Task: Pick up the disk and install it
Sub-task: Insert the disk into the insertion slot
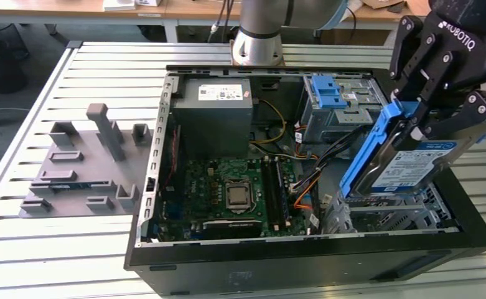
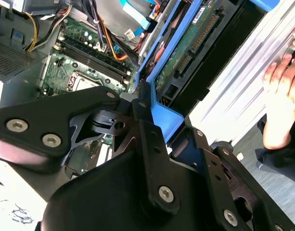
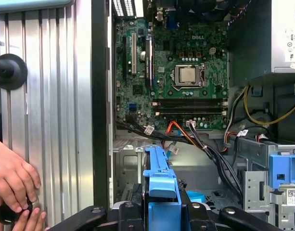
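Hand [image 1: 423, 117] with disk [image 1: 414, 164] over drive cage [image 1: 392, 216]

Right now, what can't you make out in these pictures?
- Exterior view: the disk's lower end, behind the metal cage; whether it is seated is unclear.
- Second wrist view: much of the circuit board, covered by the gripper.
- First wrist view: the dark thing under a hand, cut off by the edge.

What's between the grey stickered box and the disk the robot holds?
In the exterior view, a metal cage with a blue latch and loose cables lie between box and disk.
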Robot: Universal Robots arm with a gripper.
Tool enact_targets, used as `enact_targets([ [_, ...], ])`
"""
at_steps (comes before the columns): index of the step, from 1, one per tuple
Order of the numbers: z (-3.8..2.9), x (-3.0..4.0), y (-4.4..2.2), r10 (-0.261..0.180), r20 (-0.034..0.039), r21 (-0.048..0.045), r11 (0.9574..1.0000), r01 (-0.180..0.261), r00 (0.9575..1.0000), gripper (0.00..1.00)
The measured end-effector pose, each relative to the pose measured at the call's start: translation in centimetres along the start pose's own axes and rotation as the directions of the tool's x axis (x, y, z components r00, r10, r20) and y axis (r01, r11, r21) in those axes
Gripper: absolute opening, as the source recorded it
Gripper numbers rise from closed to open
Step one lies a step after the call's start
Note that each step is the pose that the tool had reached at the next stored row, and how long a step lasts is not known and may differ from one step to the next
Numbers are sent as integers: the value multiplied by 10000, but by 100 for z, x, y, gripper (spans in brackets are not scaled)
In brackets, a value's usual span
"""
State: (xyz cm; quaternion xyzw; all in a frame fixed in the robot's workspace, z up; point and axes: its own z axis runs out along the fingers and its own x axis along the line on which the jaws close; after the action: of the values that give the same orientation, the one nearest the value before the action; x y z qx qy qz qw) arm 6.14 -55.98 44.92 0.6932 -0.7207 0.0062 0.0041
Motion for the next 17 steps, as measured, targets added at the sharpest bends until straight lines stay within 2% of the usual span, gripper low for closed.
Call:
enact_targets([
  [6, 18, 3, -58, -1, -1, 0, 10000, 1, 10000, 36],
  [17, 59, 15, -76, 177, 0, -3, 9998, -177, 9998, 36],
])
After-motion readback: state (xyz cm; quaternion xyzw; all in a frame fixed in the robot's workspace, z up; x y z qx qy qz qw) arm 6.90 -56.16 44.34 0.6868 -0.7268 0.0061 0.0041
